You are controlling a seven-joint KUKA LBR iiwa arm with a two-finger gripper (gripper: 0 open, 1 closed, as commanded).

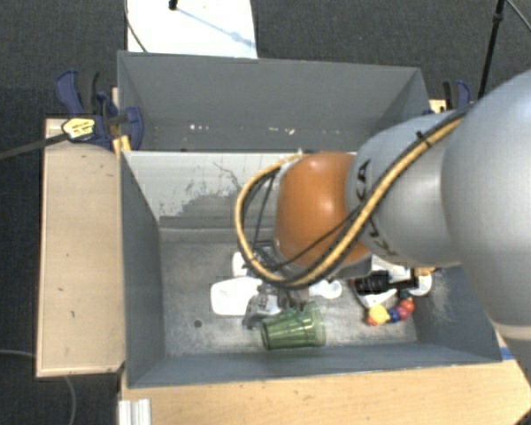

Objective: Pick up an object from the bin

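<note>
My gripper is low in the bin near its front wall, under the arm's orange cover. A green see-through cup lies on its side just below and to the right of it, touching or nearly touching it. A white flat piece lies right at the gripper's left. Nothing shows as held.
To the right lie a black and white thing and a small toy with red, yellow and blue knobs. The arm and its cables cover the bin's middle and right. Bare floor shows in the bin's left part.
</note>
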